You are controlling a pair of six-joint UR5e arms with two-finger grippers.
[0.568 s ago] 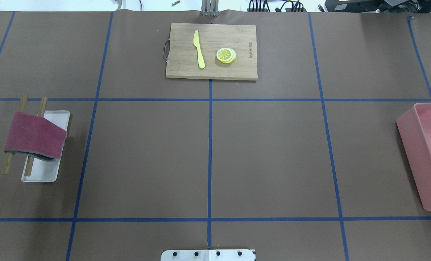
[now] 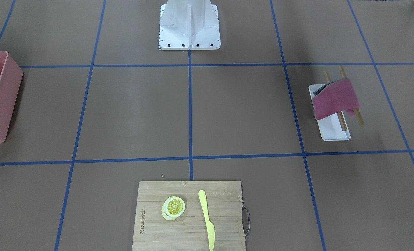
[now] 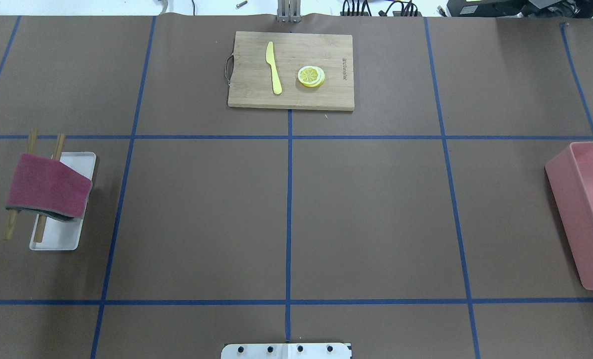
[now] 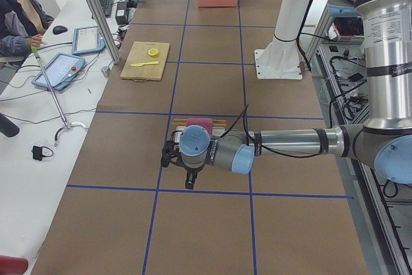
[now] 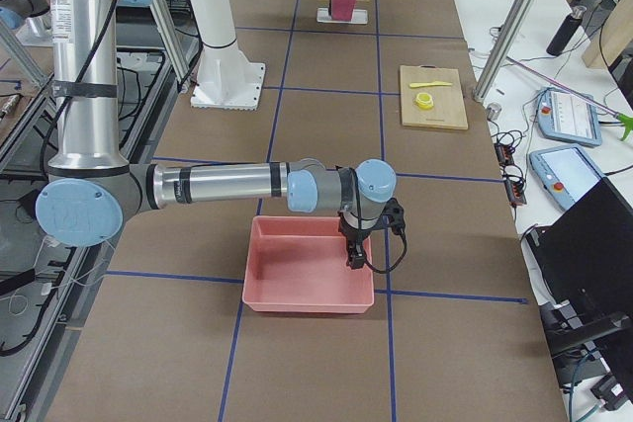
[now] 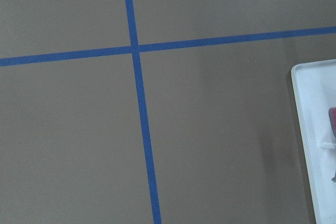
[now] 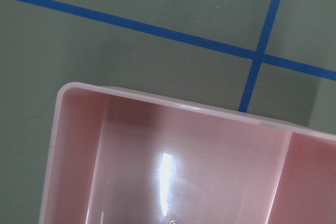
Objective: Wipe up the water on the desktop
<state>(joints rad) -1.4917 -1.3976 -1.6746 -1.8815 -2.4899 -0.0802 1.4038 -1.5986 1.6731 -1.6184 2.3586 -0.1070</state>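
The left gripper [image 4: 188,182] hangs fingers-down over the desktop [image 3: 376,214], just beside the white tray [image 3: 57,243]. It shows clearly only in the side view, so whether its jaws are apart or together cannot be told. The same holds for the right gripper [image 5: 353,256], which hangs over the far rim of the pink bin [image 3: 583,209] at the robot's right end. The left wrist view shows only bare brown surface, a crossing of blue tape lines [image 6: 134,48] and the tray's edge. The red cloth [image 3: 47,187] lies at the robot's left, draped over two wooden sticks [image 3: 11,227] that slant across the tray. It is held up off the surface, with a grey underside showing at its lower hem. The desktop is a flat, matte, rigid sheet that fills the workspace, and no water can be made out on it in any view. Judged from its drape, the cloth is light, soft and limp: it will sag and fold when lifted and cannot be pushed by one edge. The preferred hold is a pinch on the raised span between the sticks, clear of the wood, because the sticks look loose and may shift or come away with the cloth.
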